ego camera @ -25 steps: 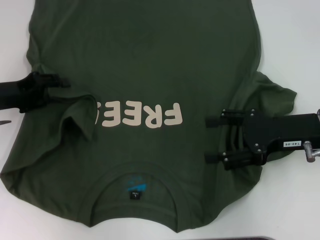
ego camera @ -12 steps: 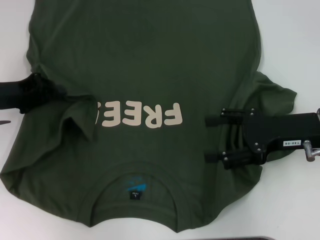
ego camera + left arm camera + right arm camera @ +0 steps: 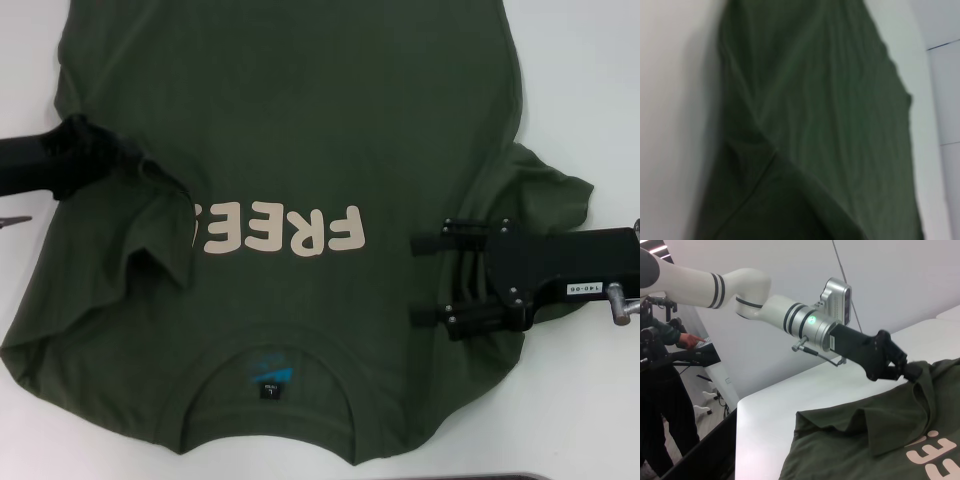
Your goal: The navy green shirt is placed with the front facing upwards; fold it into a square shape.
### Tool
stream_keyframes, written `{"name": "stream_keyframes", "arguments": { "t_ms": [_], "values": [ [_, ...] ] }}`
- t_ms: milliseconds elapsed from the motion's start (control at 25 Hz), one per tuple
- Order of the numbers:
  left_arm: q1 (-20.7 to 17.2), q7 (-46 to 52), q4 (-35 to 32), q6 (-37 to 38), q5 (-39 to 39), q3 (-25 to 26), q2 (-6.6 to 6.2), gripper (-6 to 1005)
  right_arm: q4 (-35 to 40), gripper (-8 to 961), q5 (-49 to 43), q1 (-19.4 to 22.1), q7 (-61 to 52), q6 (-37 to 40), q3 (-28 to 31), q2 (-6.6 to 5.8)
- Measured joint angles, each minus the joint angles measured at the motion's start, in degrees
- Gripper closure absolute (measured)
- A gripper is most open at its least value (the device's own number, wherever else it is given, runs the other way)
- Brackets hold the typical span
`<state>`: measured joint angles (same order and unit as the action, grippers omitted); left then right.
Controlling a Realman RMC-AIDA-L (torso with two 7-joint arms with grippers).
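The navy green shirt (image 3: 300, 130) lies front up on the white worktop (image 3: 590, 80), collar nearest the robot, its cream "FREE!" lettering (image 3: 275, 230) the landmark. Over the last second the left gripper (image 3: 120, 160) has closed on the sleeve edge and lifted it a little, with the raised fold (image 3: 160, 225) still beside that lettering: the left side fold looks underway. Its jaws are clenched on shirt cloth. The right gripper (image 3: 425, 280) hovers across the lettering from it, jaws released, over the shirt's right side.
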<state>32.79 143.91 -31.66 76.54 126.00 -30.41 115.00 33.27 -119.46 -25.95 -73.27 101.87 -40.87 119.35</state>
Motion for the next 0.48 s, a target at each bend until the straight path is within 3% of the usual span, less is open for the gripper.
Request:
{"name": "stream_keyframes", "arguments": {
  "t_ms": [480],
  "values": [
    [1.15, -0.53, 1.27, -1.20, -4.54, 0.04, 0.55, 983, -0.13, 8, 0.17, -0.14, 0.14, 0.00, 0.00, 0.09]
  ]
}}
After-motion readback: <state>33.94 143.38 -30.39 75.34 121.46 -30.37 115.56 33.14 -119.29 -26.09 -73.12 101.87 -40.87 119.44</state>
